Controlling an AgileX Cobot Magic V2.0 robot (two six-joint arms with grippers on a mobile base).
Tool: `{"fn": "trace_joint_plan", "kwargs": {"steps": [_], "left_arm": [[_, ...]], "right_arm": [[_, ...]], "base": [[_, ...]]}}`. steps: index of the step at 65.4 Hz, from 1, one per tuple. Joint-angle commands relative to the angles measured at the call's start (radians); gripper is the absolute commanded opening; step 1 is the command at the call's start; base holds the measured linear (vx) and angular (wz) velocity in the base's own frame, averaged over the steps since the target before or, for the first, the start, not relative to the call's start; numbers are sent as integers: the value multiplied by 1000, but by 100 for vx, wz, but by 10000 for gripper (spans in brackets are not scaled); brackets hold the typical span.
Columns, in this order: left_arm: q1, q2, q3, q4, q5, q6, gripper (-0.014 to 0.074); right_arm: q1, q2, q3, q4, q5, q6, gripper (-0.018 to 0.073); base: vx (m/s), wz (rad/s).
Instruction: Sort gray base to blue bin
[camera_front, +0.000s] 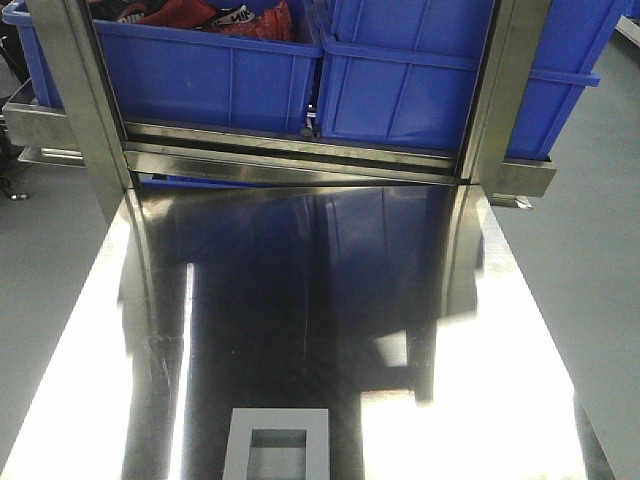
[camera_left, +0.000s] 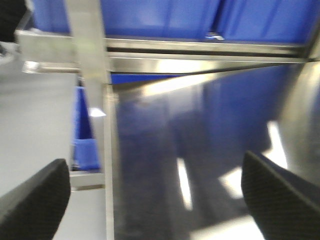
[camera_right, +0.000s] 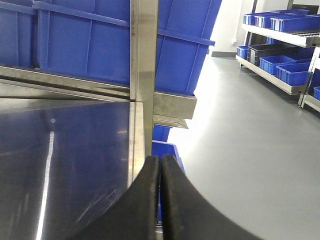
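Phase: approach, gray base (camera_front: 277, 445) ungrasped | left gripper (camera_left: 152, 167) spread wide, right gripper (camera_right: 160, 162) pinched closed, empty | next: probably left grasps base

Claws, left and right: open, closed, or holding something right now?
Left claw: open, nothing between its fingers.
Right claw: closed, fingers pressed together, holding nothing.

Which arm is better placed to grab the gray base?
Left, probably: left claw is open over the table; right claw is shut at its edge. Neither wrist view shows the gray base.
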Motion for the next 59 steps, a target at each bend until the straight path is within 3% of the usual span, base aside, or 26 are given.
{"fn": "trace_joint_plan", "kwargs": {"steps": [1, 4, 8, 15, 19, 31, 38, 45, 51, 55, 59], "left_arm": [[-17, 47, -73, -189, 46, 125, 598], [-27, 82, -109, -290, 103, 213, 580], [-40, 133, -155, -481, 200, 314, 556], [-51, 217, -207, -723, 337, 409, 539], [-61, 258, -224, -780, 378, 432, 539], [-163, 367, -234, -839, 375, 443, 539], [-284, 441, -234, -871, 366, 443, 539], [-450, 501, -234, -895, 275, 444, 539], [-582, 535, -234, -846, 129, 404, 539], [-662, 547, -234, -750, -10, 319, 539], [-724, 552, -234, -618, -131, 178, 539]], "right_arm": [[-1, -15, 14, -9, -76, -6, -9], [-1, -15, 14, -9, -76, -6, -9], [-1, -15, 14, -9, -76, -6, -9], [-1, -15, 14, -9, -76, -6, -9], [-1, -15, 14, -9, -76, -6, -9], [-1, -15, 14, -9, -76, -6, -9], [-1, -15, 14, -9, -76, -6, -9], [-1, -15, 14, -9, -76, -6, -9], [-1, -15, 14, -9, -76, -6, -9], [-1, -15, 14, -9, -76, -6, -9], [-1, -15, 14, -9, -76, -6, -9]], "base": [[0, 0], [0, 0], [0, 0], [0, 0], [0, 0], [0, 0], [0, 0], [0, 0], [0, 0], [0, 0], [0, 0]]}}
